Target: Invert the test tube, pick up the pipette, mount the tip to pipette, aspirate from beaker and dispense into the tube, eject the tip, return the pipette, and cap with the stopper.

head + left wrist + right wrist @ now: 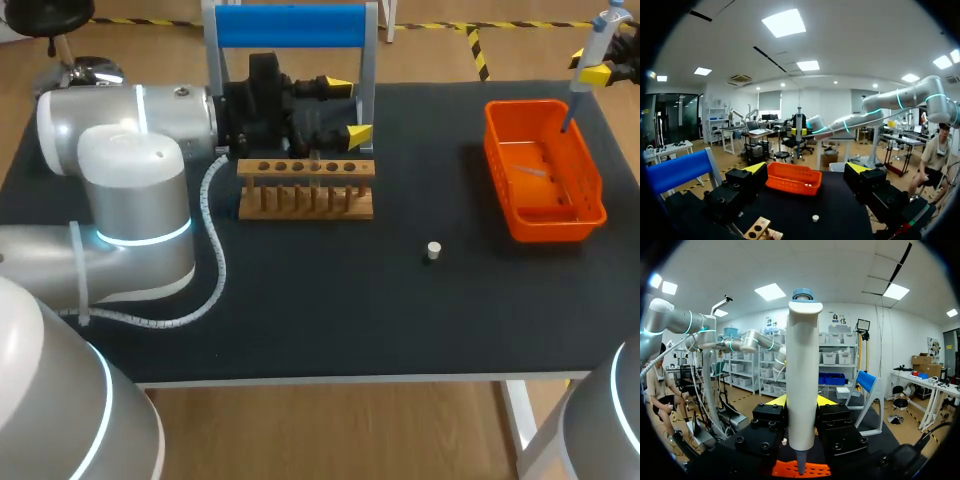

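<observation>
Held the pipette [802, 380] clenched upright in the right fingers [780, 400] above the orange tray [525, 104], with the left fingers [358, 132] released by the wooden rack [305, 200] and the stopper [433, 250] lying on the desk [350, 300]; probably mid tip-mounting, next needing a straight, centred descent.

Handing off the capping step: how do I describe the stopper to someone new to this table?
Start at the black table and find the open stretch between the wooden rack and the orange basket. The stopper stands there alone on bare tabletop. It is a tiny pale cylinder touching nothing, far smaller than either neighbour.
</observation>
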`<state>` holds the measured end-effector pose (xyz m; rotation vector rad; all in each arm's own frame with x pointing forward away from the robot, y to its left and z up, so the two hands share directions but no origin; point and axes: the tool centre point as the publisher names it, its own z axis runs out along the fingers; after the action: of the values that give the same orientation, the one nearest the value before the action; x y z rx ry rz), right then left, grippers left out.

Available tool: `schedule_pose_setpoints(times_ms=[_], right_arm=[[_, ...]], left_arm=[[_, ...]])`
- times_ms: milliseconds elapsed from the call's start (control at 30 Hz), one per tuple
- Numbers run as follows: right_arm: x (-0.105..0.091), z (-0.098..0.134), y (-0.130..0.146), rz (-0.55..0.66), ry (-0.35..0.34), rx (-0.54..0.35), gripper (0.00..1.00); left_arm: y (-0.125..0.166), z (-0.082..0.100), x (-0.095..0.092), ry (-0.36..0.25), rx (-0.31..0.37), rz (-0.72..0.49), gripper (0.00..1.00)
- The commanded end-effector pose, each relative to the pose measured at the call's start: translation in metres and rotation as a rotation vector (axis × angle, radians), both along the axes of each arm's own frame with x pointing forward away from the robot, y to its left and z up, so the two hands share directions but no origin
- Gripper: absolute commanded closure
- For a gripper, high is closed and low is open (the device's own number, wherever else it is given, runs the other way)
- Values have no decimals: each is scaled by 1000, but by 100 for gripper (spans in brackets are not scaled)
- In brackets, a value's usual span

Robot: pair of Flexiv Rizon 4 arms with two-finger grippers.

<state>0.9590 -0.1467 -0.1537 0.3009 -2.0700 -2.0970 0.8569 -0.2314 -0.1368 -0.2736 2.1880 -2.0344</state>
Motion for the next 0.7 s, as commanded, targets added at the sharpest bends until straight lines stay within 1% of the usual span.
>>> schedule_pose_setpoints(times_ms=[33,700], right_arm=[[3,0,-2,7,0,-2,100],[3,0,-2,7,0,-2,100]], left_arm=[[0,-2,-2,-10,-44,7,0],[1,-1,-5,-11,-35,26,0]])
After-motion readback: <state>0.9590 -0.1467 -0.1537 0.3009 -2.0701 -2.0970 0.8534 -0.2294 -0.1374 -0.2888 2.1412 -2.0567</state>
